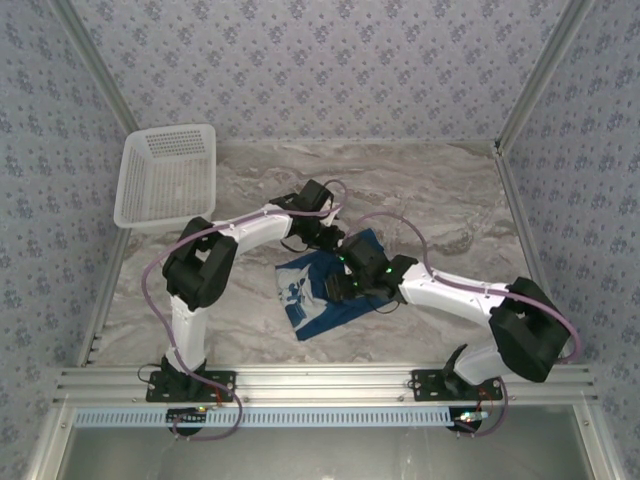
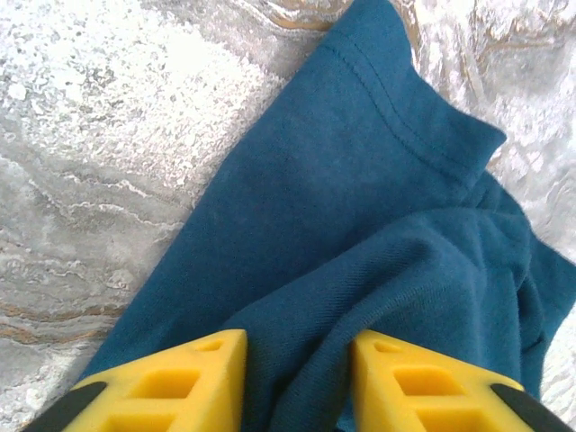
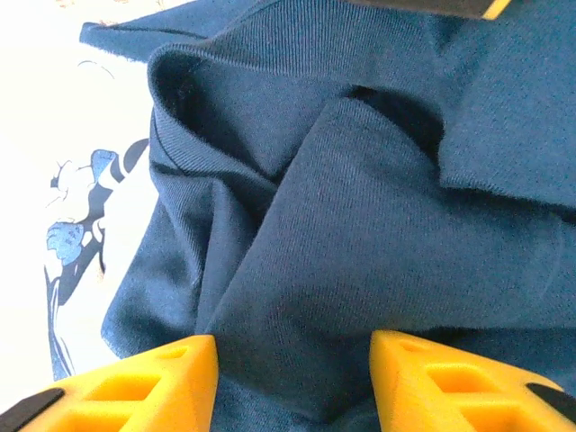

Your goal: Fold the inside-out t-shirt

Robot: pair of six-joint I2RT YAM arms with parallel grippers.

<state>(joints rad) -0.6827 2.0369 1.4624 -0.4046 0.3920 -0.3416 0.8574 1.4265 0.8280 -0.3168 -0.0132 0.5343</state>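
The inside-out t-shirt (image 1: 312, 305), dark blue, lies crumpled in the middle of the marble table (image 1: 440, 200), with a whitish print patch (image 1: 294, 292) at its left. Both arms reach in over it. My left gripper (image 1: 332, 240) is at the shirt's far edge. In the left wrist view its yellow fingers (image 2: 193, 378) press on a raised fold of the t-shirt (image 2: 360, 198), which fills the gap between them. My right gripper (image 1: 346, 282) is down on the shirt's middle. Its fingers (image 3: 157, 382) stand wider apart, pressed into bunched cloth (image 3: 378, 225) beside the print (image 3: 76, 243).
A white lattice basket (image 1: 165, 175) stands tilted at the back left against the wall. Patterned walls and metal rails close in the table on three sides. Bare marble lies to the right of and behind the shirt.
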